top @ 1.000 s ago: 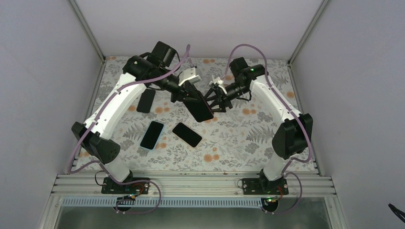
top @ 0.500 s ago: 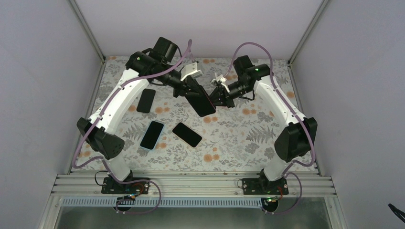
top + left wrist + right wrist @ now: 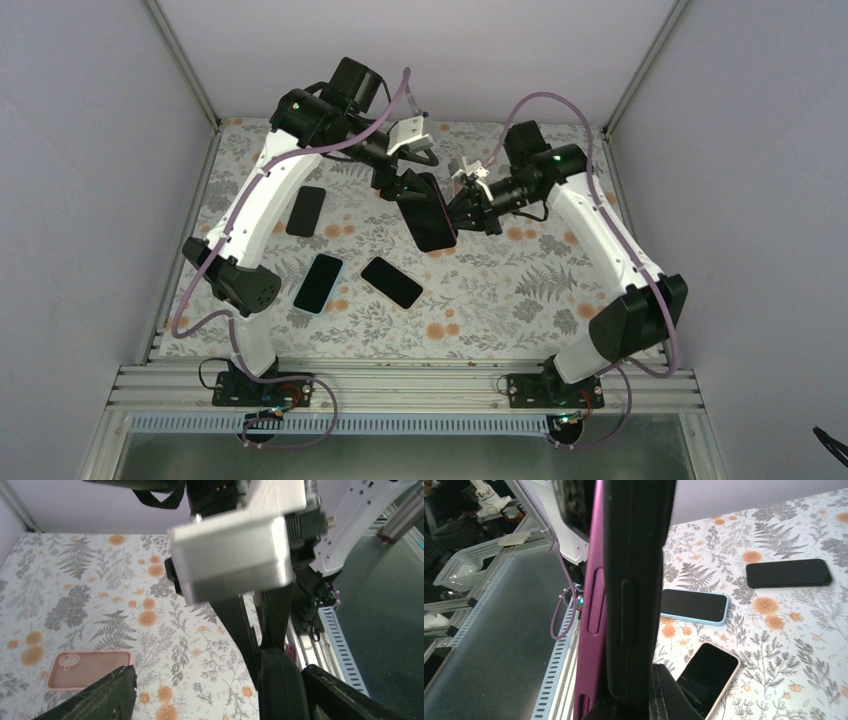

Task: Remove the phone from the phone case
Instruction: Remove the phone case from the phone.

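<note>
The phone (image 3: 428, 212), dark, in a magenta phone case (image 3: 591, 610), hangs on edge above the middle of the table. My right gripper (image 3: 464, 208) is shut on its right end. In the right wrist view the black phone (image 3: 639, 580) stands edge-on between the fingers (image 3: 674, 695), with the case along its left side. My left gripper (image 3: 408, 183) is at the phone's upper left end and open. In the left wrist view its fingers (image 3: 105, 695) stand wide apart, and the phone's edge (image 3: 280, 690) sits between them, close to the right one without touching.
On the flowered table (image 3: 500, 300) lie a black phone (image 3: 306, 210), a blue-cased phone (image 3: 318, 283) and a beige-cased phone (image 3: 392, 282). A pink case (image 3: 90, 669) lies flat below the left gripper. Grey walls close in the sides and back.
My left gripper has opened and let go of the phone. My right gripper has shut on the phone's other end. Both arms have shifted slightly to the right.
</note>
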